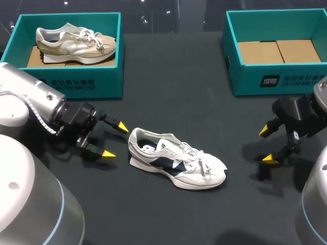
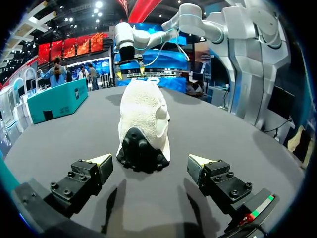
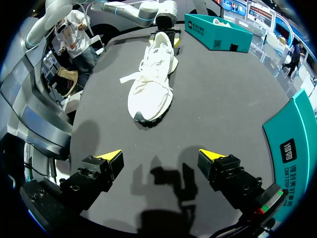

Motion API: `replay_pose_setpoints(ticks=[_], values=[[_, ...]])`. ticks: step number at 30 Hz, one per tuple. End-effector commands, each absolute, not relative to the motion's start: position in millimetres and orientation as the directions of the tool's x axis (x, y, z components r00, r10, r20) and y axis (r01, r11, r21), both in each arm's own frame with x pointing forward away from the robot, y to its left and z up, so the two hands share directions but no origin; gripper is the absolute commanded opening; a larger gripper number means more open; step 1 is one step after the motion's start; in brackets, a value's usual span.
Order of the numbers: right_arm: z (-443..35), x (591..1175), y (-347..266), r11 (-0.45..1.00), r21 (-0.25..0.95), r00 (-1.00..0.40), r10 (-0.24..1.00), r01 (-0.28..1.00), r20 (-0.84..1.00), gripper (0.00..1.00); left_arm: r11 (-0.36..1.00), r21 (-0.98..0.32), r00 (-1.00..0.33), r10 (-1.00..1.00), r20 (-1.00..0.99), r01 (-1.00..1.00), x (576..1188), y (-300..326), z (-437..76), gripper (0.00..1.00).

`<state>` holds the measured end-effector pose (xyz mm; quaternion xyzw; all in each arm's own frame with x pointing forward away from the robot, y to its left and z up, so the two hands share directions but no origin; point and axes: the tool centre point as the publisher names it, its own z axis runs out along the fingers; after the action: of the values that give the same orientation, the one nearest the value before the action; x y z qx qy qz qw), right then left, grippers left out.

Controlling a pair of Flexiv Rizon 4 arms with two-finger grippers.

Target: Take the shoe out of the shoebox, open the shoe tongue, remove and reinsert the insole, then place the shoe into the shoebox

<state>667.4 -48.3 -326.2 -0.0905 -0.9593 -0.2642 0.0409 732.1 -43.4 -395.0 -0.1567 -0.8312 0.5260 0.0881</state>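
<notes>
The white shoe [image 1: 176,164], with dark side panels, stands on its sole on the black table [image 1: 179,92], outside both boxes. Its heel points toward the left gripper [image 1: 113,140] and its toe toward the right arm's side.

The left gripper sits just beside the shoe's heel, its two yellow tips spread wide with nothing between them. In the left wrist view the gripper [image 2: 149,160] has the shoe's [image 2: 143,114] dark heel just ahead of its fingers. A strip of table shows on either side, so neither finger appears to touch the heel. From there only the heel and the back of the upper show, and the opening, tongue and insole are hidden behind them.

The right gripper [image 1: 266,145] is well apart from the shoe's toe, likewise spread wide and empty. In the right wrist view the shoe [image 3: 151,79] lies ahead of that gripper [image 3: 159,157], toe first, with loose laces trailing across the upper. Whether the tongue is pulled open, or an insole lies inside, is too small to tell in any view.

Beyond the shoe on its heel side, the left shoebox [image 1: 76,84] holds a beige shoe [image 1: 74,43]. Beyond it on the toe side, the right shoebox [image 1: 286,81] shows only its cardboard floor, and its far end is cut off.
</notes>
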Motion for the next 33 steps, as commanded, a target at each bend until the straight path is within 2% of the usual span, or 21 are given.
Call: replay_pose_setpoints(ticks=[1,33], values=[[-326,666,-49,0.845,0.498,-0.98,0.153,0.195,0.124,1.0,0.396,-0.902,-0.935,0.354,-0.02,0.169,732,-48,-396,1.0],[-326,666,-49,0.845,0.498,-0.98,0.153,0.195,0.124,1.0,0.387,-0.903,-0.926,0.377,-0.027,0.184,728,-76,-400,1.0]])
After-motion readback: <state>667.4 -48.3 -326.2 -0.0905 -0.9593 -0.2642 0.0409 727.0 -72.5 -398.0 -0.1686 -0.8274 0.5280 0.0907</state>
